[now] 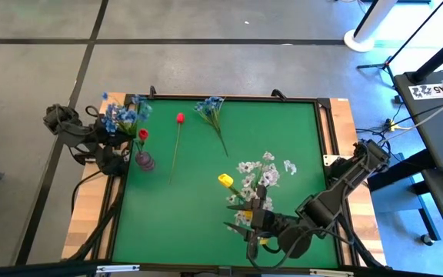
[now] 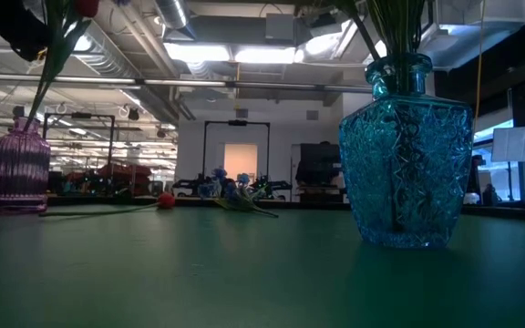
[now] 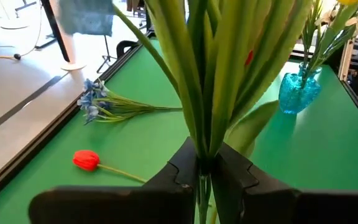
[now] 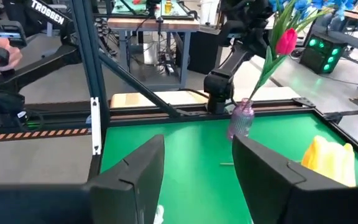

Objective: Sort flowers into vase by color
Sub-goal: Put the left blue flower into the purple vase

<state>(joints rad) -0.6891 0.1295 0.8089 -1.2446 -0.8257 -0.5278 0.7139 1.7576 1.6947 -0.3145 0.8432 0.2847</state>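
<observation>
Your left tool (image 3: 202, 171) sits at the left edge of the green table (image 1: 206, 223), clamped tight on a bunch of green stalks (image 3: 216, 74). That bunch carries blue blossoms (image 1: 121, 115), and its stalks reach down toward the small purple vase (image 1: 144, 161) just below the tool; whether the ends are inside the neck you cannot tell from here.

Your right tool (image 1: 251, 228) waits near the front edge of the table with its fingers (image 4: 135, 180) spread apart and nothing between them. It is just beside the blue glass vase (image 2: 406, 155), which holds the white sprigs (image 1: 264, 173) and a yellow tulip (image 1: 225, 180).

Two flowers lie flat on the table, well apart from both tools: a single red tulip (image 1: 180, 118) on its long stalk, and a blue sprig (image 1: 210, 108) near the far edge.
</observation>
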